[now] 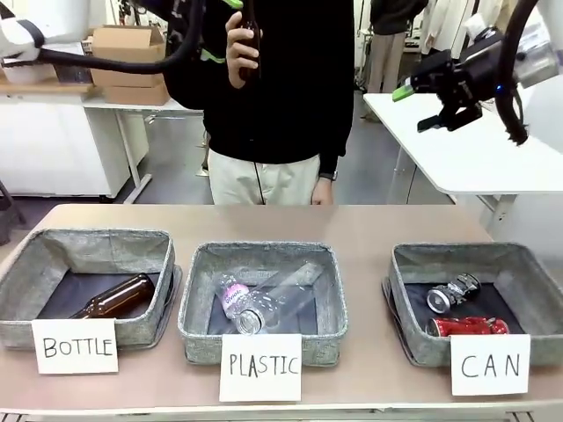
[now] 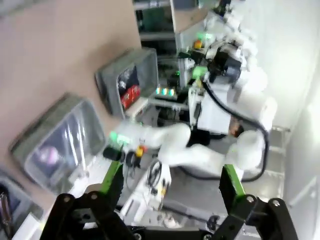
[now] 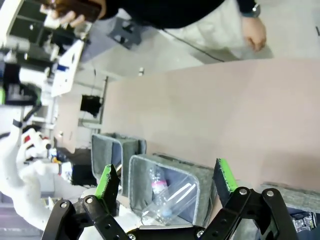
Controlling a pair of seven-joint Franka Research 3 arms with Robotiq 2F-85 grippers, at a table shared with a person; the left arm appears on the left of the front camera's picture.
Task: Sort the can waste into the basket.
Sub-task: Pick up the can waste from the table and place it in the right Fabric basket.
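Both cans, the black one (image 1: 454, 292) and the red one (image 1: 468, 327), are seen lying inside the CAN basket (image 1: 413, 264), so sorting is judged done, with the left gripper (image 2: 170, 185) and right gripper (image 1: 428, 105) held apart, empty, raised above the table.

Three baskets stood in a row along the bench (image 1: 369, 230): the CAN basket (image 1: 412, 303) at lower right held two cans (image 1: 466, 327), the middle basket (image 1: 195, 309) plastic bottles (image 1: 264, 301), the left basket (image 1: 26, 272) a glass bottle (image 1: 114, 297).
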